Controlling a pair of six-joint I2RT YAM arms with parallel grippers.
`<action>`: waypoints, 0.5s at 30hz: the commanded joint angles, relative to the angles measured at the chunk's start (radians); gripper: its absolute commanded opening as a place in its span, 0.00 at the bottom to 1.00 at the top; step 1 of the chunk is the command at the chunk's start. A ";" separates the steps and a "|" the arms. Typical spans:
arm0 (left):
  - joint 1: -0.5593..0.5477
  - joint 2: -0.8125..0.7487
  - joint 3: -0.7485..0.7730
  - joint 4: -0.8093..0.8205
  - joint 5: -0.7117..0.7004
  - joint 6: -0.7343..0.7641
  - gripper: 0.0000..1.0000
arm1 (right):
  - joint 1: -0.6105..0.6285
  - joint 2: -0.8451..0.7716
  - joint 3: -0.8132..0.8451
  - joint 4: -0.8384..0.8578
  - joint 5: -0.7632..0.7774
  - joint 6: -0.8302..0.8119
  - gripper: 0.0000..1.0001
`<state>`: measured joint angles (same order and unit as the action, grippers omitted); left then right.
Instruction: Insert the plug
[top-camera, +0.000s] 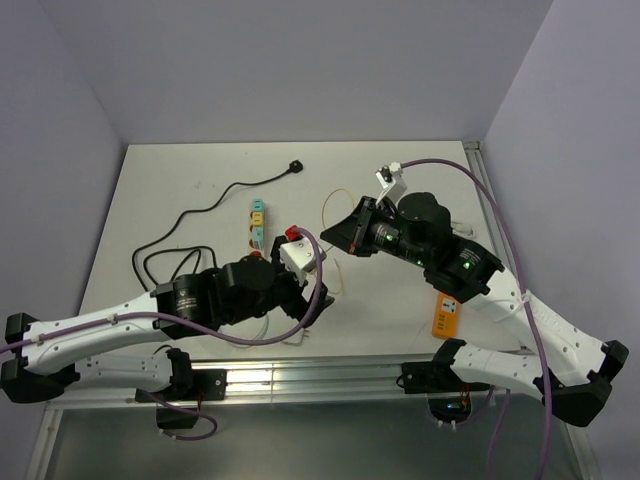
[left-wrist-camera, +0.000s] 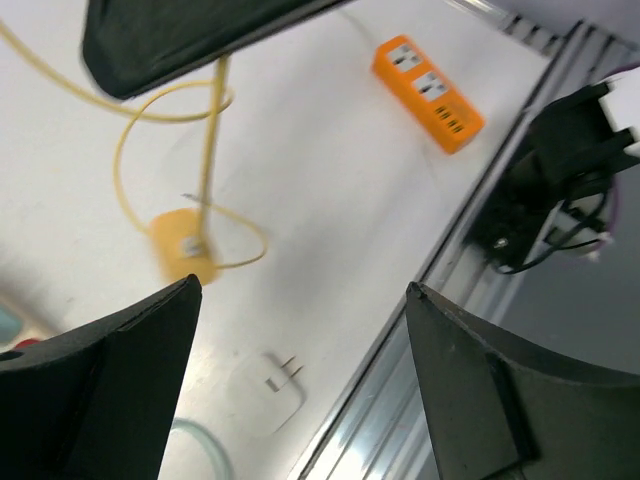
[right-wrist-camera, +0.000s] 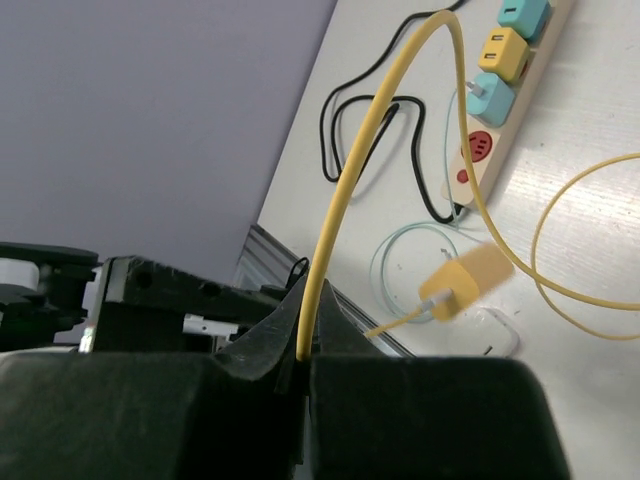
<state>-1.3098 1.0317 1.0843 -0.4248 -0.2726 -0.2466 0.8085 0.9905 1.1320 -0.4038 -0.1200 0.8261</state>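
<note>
My right gripper (right-wrist-camera: 310, 350) is shut on a yellow cable (right-wrist-camera: 345, 190) that arches up out of the jaws. A yellow plug (right-wrist-camera: 465, 283) on that cable's end hangs just above the table, blurred. It also shows in the left wrist view, the yellow plug (left-wrist-camera: 182, 247). A white plug (left-wrist-camera: 270, 386) lies flat on the table near the front rail, prongs pointing to the right. My left gripper (left-wrist-camera: 305, 288) stands open above it, nothing between its fingers (left-wrist-camera: 120, 380). The white power strip (right-wrist-camera: 500, 110) carries teal and yellow adapters and has a free red socket (right-wrist-camera: 479, 145).
An orange power strip (left-wrist-camera: 430, 92) lies near the table's right front edge. A black cable (right-wrist-camera: 370, 130) and a pale teal cable loop (right-wrist-camera: 410, 255) lie by the white strip. The metal rail (left-wrist-camera: 400, 400) runs along the near edge. The right gripper (top-camera: 330, 233) hovers right of the strip (top-camera: 257, 225).
</note>
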 joint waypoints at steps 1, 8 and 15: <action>-0.003 -0.022 0.072 -0.040 -0.085 0.082 0.88 | -0.006 -0.038 0.066 -0.009 0.016 0.001 0.00; -0.003 -0.041 0.039 -0.004 -0.171 0.026 0.88 | -0.006 -0.056 0.054 -0.012 0.020 0.025 0.00; -0.005 -0.030 0.000 0.055 -0.096 0.013 0.91 | -0.006 -0.062 0.058 -0.012 0.026 0.045 0.00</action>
<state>-1.3098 0.9913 1.0958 -0.4267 -0.3901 -0.2256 0.8085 0.9520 1.1477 -0.4435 -0.1139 0.8547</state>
